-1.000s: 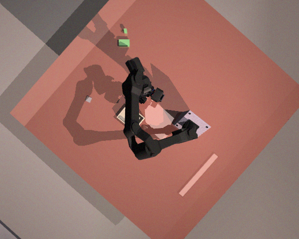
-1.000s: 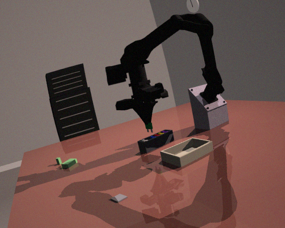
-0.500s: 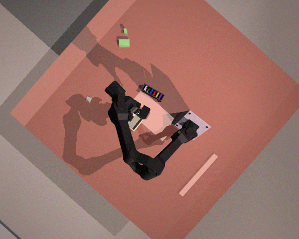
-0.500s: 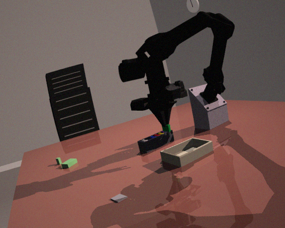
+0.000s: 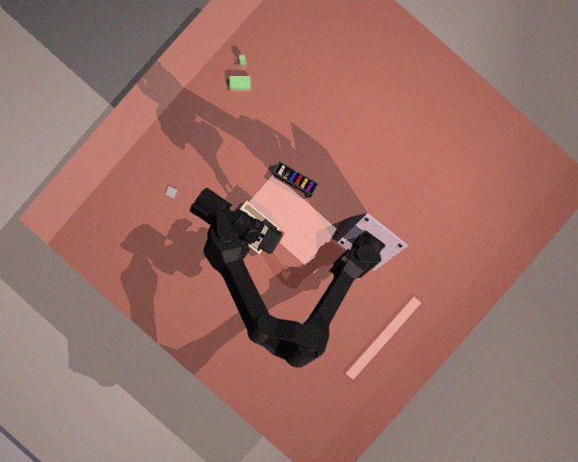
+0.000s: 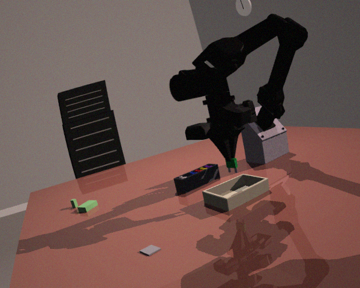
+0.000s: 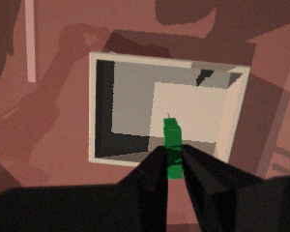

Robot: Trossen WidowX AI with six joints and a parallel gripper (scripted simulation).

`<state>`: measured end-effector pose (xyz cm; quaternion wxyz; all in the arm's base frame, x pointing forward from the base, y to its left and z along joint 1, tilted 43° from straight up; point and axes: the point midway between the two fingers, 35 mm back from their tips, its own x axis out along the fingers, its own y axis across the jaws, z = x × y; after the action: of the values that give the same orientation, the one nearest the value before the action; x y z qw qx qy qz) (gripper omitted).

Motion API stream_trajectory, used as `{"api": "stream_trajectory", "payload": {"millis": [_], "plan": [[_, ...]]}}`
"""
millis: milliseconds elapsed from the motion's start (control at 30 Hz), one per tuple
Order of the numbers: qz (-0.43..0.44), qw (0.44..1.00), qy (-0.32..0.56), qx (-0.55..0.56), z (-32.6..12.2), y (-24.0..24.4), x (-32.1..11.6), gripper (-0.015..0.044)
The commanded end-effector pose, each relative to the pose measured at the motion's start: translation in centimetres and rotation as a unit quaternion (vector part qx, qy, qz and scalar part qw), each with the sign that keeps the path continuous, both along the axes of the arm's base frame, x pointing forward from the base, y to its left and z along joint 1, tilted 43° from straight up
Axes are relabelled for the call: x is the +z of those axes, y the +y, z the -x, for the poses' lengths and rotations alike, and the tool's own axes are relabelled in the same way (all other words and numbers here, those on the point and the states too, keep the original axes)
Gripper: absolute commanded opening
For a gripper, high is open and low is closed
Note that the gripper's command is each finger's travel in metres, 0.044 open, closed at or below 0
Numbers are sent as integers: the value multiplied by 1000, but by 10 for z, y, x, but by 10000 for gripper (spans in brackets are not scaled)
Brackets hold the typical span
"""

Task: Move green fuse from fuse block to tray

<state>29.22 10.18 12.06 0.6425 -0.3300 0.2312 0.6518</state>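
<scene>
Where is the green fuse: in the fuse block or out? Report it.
Out. The gripper is shut on the green fuse, held above the tray and apart from the fuse block.

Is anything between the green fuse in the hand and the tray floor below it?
Nothing: in the wrist view the green fuse, gripped by the hand, hangs over the tray with only open space beneath.
</scene>
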Motion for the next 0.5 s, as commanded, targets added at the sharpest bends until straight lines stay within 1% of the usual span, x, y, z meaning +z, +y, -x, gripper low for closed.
{"api": "stream_trajectory", "payload": {"millis": [0,467], "plan": [[-2,1000,4,0,1,5,-4,0],[-2,1000,4,0,0,20,-20,0]]}}
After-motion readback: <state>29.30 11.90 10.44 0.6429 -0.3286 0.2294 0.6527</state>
